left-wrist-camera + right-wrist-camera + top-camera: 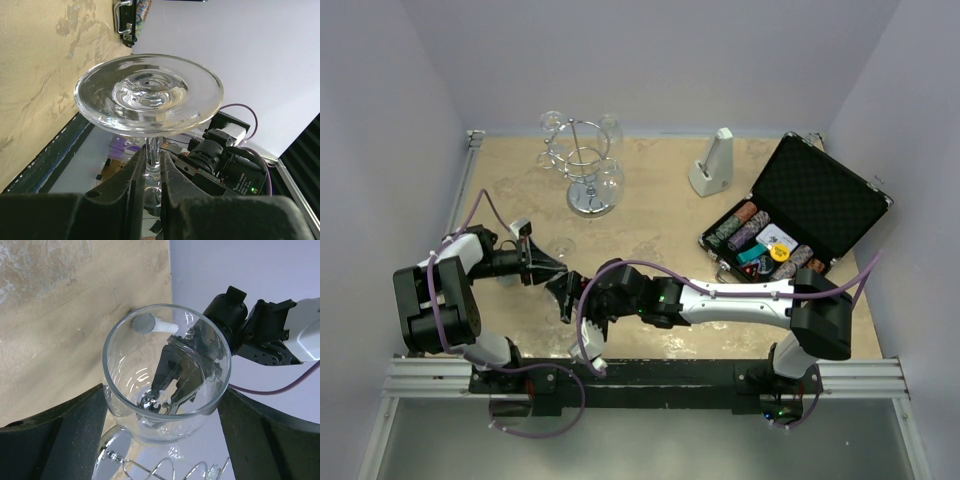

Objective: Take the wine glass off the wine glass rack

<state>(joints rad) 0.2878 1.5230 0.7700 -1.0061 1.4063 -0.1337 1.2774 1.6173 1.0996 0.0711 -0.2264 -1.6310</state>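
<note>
A clear wine glass (560, 247) is held in the air near the table's front left, between my two grippers. My left gripper (546, 268) is shut on its stem just under the round foot (148, 95), with both fingers (134, 172) pressed to the stem. My right gripper (576, 302) has its jaws on either side of the bowl (150, 371) and touching it, so it looks shut on the bowl. The chrome wine glass rack (586, 168) stands at the back left with other glasses hanging on it. Its wires show in the right wrist view (165, 472).
A grey wedge-shaped metronome (712, 165) stands at the back centre. An open black case (820, 200) of poker chips lies at the right. The table's left metal edge (460, 200) runs close to the left arm.
</note>
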